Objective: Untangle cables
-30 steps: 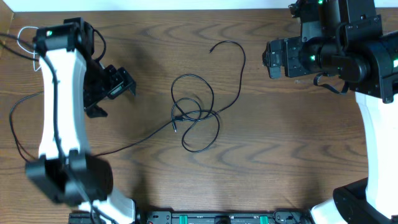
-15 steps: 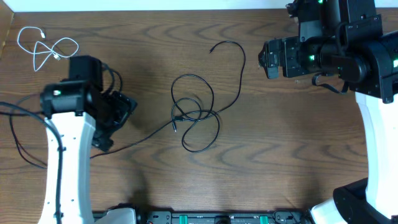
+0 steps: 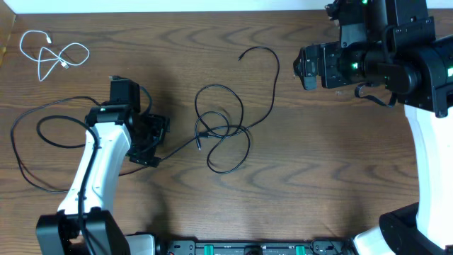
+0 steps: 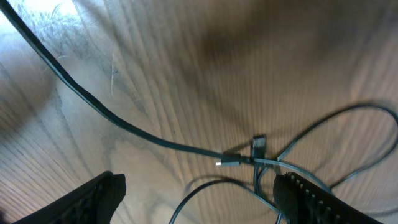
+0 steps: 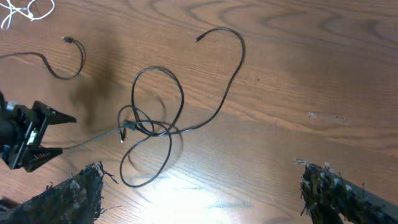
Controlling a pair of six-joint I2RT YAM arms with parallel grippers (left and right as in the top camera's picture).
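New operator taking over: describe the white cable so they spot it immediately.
Look at the wooden table, far left corner in the overhead view. The white cable lies there in small loops, the only white one, apart from the tangled black cables.

Setting: robot lab bench, as we read it. Wood-grain table (image 3: 333, 170); left arm (image 3: 99, 163), white and black, at 8 o'clock; right arm (image 3: 429, 156), same make, at 3 o'clock, green lights (image 3: 352, 68) lit on it; black rail (image 3: 233, 248) with green fittings along the 6 o'clock edge.
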